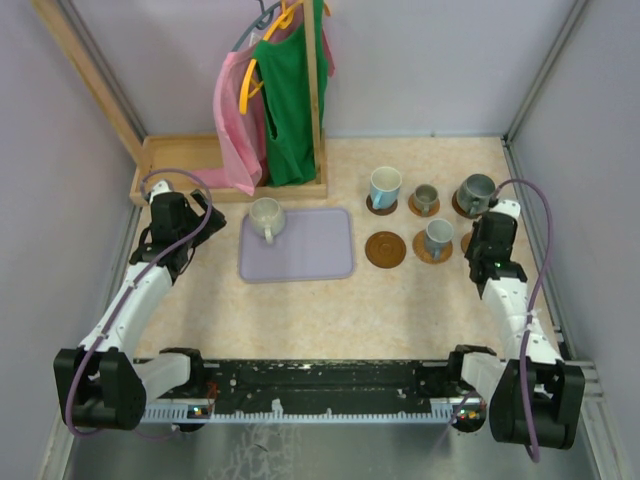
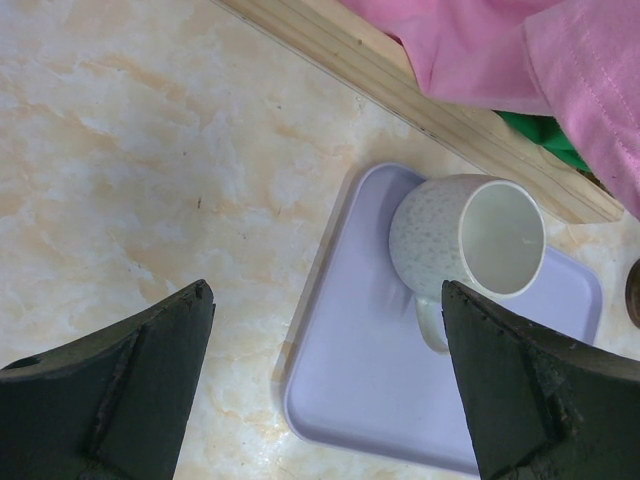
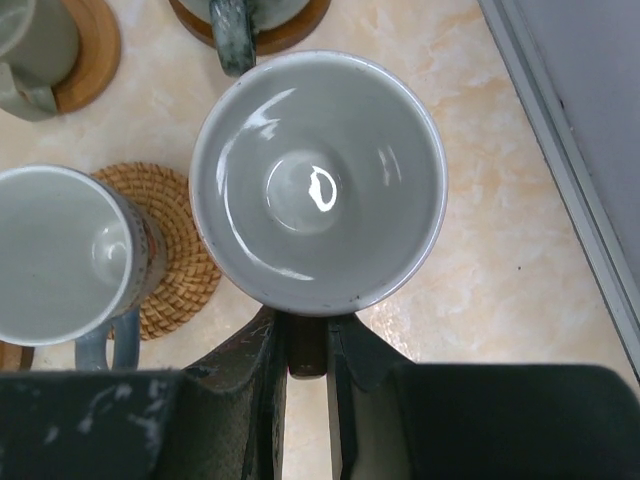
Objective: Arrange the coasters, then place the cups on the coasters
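My right gripper [image 3: 308, 335] is shut on the dark handle of a grey cup [image 3: 318, 180], which hangs upright beside the cup on the woven coaster [image 3: 170, 250]. In the top view the right gripper [image 1: 489, 238] hides this cup, and a brown coaster edge [image 1: 466, 242] peeks out beside it. Three cups stand on the back coasters: white-blue [image 1: 385, 186], small grey [image 1: 425, 197], dark grey [image 1: 476, 192]. One coaster [image 1: 385, 250] lies bare. My left gripper [image 2: 327, 300] is open over the table left of the lavender tray [image 2: 370, 390], where a pale speckled cup [image 2: 465, 240] stands.
A wooden stand [image 1: 200, 160] with pink and green clothes on hangers stands at the back left. The right wall's metal rail [image 3: 570, 170] runs close to the held cup. The tray [image 1: 320, 255] lies mid-table.
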You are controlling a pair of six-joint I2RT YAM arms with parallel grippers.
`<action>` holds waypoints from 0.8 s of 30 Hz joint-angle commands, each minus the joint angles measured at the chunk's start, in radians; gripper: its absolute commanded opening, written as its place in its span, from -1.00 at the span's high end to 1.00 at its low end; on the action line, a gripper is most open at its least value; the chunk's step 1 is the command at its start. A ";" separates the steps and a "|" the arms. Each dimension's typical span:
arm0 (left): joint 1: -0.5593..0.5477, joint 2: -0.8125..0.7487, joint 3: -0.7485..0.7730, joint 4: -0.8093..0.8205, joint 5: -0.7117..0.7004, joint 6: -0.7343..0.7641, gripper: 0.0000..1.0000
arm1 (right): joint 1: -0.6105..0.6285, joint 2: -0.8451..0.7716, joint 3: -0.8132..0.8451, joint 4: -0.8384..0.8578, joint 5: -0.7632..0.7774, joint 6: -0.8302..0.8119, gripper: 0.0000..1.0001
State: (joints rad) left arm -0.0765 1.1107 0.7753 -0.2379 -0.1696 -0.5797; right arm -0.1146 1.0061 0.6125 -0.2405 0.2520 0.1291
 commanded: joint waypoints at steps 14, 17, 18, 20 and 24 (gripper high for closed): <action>0.005 -0.002 -0.007 0.029 0.013 -0.002 -1.00 | -0.040 0.089 -0.004 0.167 -0.017 -0.040 1.00; 0.005 0.000 -0.008 0.029 0.013 -0.002 -1.00 | -0.050 0.101 -0.005 0.179 -0.015 -0.035 1.00; 0.005 0.000 -0.007 0.029 0.013 -0.002 -1.00 | -0.054 0.104 -0.004 0.181 -0.014 -0.033 1.00; 0.005 0.000 -0.006 0.029 0.013 -0.002 -1.00 | -0.058 0.111 -0.004 0.186 -0.019 -0.029 1.00; 0.006 -0.003 -0.007 0.030 0.012 -0.002 -1.00 | -0.061 0.124 -0.006 0.190 -0.014 -0.025 1.00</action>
State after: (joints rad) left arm -0.0765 1.1107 0.7753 -0.2359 -0.1642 -0.5800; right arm -0.1600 1.1267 0.5831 -0.1555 0.2234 0.1051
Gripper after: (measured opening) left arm 0.998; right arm 0.172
